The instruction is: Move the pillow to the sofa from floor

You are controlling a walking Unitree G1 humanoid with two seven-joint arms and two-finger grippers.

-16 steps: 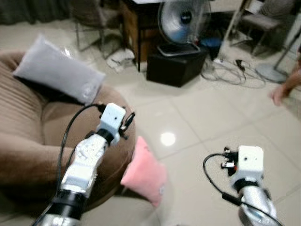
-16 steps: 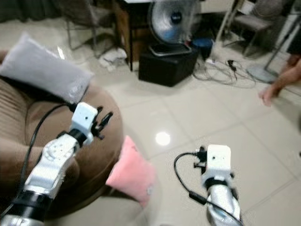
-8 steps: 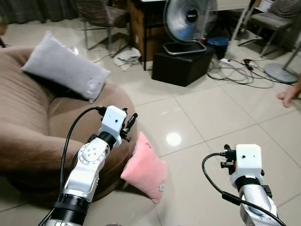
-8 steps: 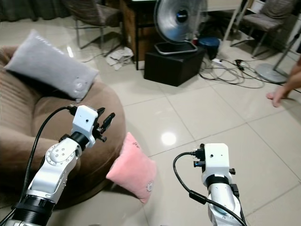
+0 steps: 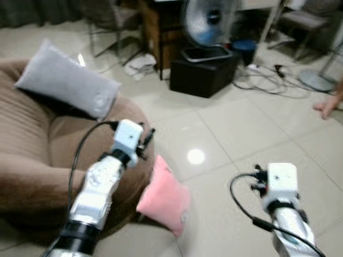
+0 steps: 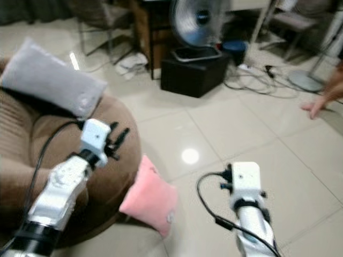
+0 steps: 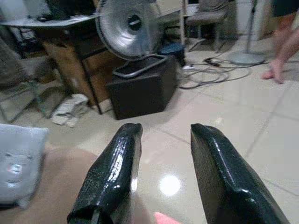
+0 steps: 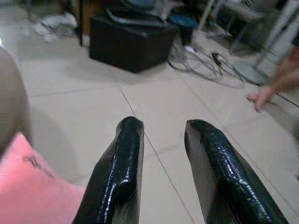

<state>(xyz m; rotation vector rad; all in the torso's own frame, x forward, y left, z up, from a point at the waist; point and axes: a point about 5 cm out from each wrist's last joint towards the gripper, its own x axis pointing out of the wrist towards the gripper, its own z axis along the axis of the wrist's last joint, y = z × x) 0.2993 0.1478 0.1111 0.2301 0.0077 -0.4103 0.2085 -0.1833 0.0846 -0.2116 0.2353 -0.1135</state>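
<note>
A pink pillow (image 5: 163,195) stands on the tiled floor, leaning against the front of the brown sofa (image 5: 32,155). My left gripper (image 7: 163,128) is raised over the sofa's front edge, just up and left of the pillow. It is open, with nothing between its fingers. My right gripper (image 8: 163,123) hangs above the floor to the right of the pillow, also open and empty. A corner of the pink pillow (image 8: 28,186) shows beside it in the right wrist view. A grey pillow (image 5: 67,80) lies on the sofa's back.
A black box (image 5: 201,72) with a fan (image 5: 209,21) on it stands ahead, with a tangle of cables (image 5: 273,80) on the floor to its right. A person's foot (image 5: 329,107) is at the far right. A desk and chairs stand behind.
The head camera has swayed a little and the picture is now blurred. Both arms have shifted slightly and the pink pillow has not moved.
</note>
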